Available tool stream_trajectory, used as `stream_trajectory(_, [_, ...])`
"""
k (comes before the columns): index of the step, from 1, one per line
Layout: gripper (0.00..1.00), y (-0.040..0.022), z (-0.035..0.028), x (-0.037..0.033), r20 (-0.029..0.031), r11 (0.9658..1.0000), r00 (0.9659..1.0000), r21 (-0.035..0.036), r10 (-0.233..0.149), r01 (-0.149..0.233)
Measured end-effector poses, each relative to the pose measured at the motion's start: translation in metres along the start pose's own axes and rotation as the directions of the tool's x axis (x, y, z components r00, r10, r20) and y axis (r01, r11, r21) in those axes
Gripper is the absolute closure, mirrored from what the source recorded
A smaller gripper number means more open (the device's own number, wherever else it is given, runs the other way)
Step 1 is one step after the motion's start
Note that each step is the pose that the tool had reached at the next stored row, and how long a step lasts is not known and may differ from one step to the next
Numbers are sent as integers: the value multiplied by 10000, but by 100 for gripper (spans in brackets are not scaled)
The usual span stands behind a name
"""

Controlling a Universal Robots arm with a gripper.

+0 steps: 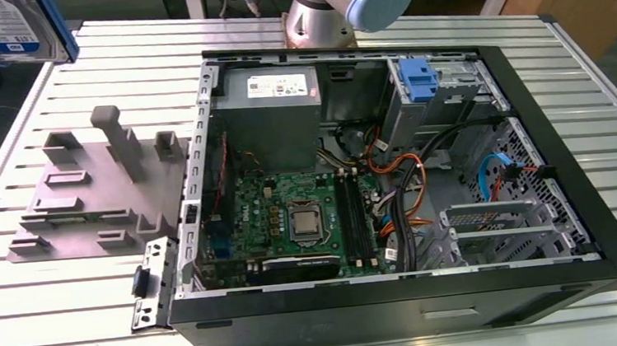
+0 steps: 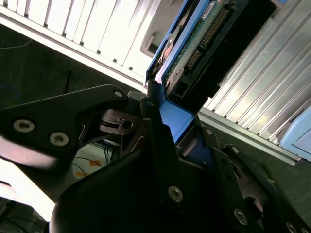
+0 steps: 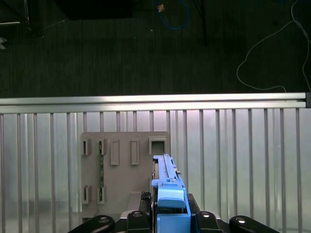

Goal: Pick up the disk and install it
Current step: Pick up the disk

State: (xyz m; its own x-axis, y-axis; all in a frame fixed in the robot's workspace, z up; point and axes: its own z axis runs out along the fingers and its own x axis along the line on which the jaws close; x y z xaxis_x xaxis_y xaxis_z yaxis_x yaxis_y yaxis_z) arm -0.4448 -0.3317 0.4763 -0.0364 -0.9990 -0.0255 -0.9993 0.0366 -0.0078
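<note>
The disk [image 1: 9, 30], a silver drive with a white-and-blue label in a blue bracket, hangs high above the table's far corner at the exterior view's left. In the second wrist view my gripper [image 2: 170, 121] is shut on the disk [image 2: 194, 43], its dark fingers [image 2: 153, 126] clamping the blue bracket. The first wrist view shows the disk [image 3: 166, 177] edge-on, rising from the gripper [image 3: 167, 218] over the grey fixture plate [image 3: 124, 170]. The open computer case [image 1: 572, 160] lies on the table away from the disk.
A grey fixture plate [image 1: 89, 190] with upright posts sits beside the case. Inside the case are a grey power supply [image 1: 268, 85], a motherboard [image 1: 301, 215], loose cables [image 1: 397, 174] and a blue latch [image 1: 417, 78] at a drive bay. The arm's base [image 1: 329, 10] stands behind the case.
</note>
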Motion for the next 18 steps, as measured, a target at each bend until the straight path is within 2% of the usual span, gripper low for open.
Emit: stream_trajectory(18, [64, 0, -45, -1, 15, 10000, 10000, 0, 0, 0])
